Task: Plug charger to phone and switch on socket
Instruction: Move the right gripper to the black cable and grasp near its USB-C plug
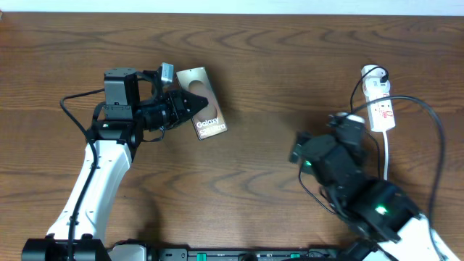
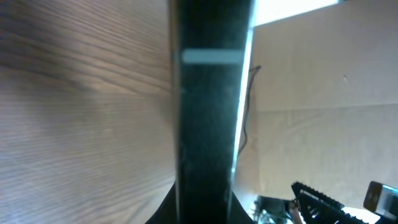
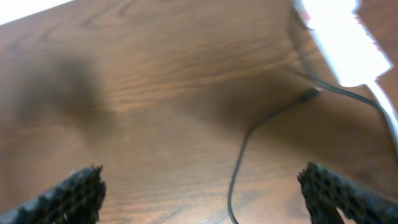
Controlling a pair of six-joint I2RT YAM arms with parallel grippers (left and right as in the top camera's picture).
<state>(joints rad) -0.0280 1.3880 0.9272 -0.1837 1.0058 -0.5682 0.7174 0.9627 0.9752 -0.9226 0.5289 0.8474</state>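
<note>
Left end effector pinches the left edge of the phone at 10 o'clock. Right end effector is spread wide over the charger, whose plug tip lies just beside the socket at 2 o'clock. Bare worktop lies between.

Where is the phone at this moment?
In the overhead view the phone is left of centre, its left edge in the shut left claw, far from the socket at the right.
</note>
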